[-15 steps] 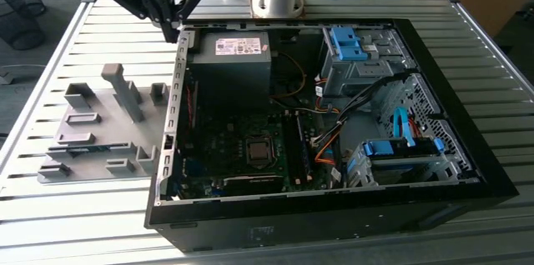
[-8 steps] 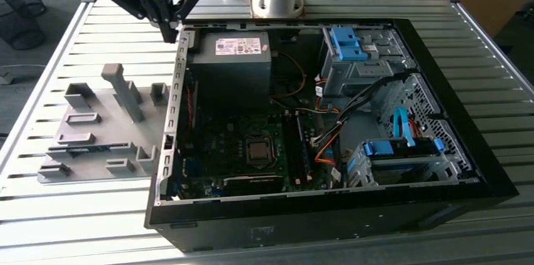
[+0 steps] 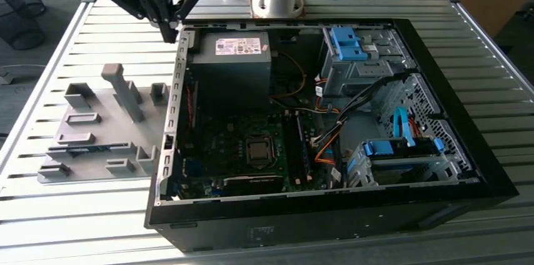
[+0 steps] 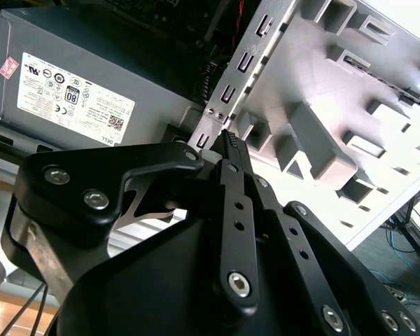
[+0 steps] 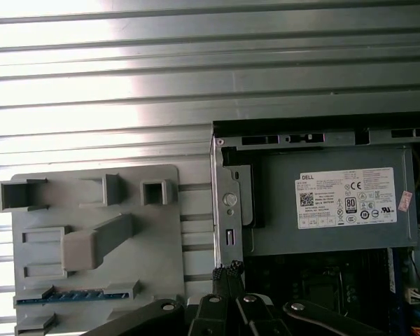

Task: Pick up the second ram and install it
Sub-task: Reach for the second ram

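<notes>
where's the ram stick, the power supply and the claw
ram stick (image 5: 73, 295), first wrist view, middle of its blue edge
power supply (image 5: 280, 231), first wrist view, bare grey casing
claw (image 5: 227, 271), first wrist view, between its fingertips

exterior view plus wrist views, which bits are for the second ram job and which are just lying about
For the job: thin blue-green second ram stick in the grey plastic holder plate; long black memory slots; black gripper; open black computer case.
Just lying about: grey metal power supply box; blue plastic drive brackets; slatted metal table.
</notes>
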Motion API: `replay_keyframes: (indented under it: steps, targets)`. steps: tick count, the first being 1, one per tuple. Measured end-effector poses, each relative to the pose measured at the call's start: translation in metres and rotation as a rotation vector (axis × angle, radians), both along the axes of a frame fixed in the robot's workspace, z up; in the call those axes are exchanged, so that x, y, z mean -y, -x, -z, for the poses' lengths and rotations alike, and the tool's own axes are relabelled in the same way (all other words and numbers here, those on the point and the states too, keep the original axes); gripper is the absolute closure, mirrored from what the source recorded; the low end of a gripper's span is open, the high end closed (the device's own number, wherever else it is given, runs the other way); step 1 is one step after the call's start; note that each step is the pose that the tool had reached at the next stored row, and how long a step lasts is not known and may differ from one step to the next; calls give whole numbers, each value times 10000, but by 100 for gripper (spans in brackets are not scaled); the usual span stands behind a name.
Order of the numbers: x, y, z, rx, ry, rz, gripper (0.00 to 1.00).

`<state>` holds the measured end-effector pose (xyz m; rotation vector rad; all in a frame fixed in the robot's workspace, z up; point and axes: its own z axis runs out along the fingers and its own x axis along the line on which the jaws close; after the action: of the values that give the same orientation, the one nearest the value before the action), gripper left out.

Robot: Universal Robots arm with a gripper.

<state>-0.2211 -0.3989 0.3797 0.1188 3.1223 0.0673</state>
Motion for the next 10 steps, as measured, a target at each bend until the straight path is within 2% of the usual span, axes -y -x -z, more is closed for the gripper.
replay_keyframes:
  steps: [4,10]
  targets:
    - [0,41,0,0,0,0,90]
    - [0,161,0,0,0,-1,90]
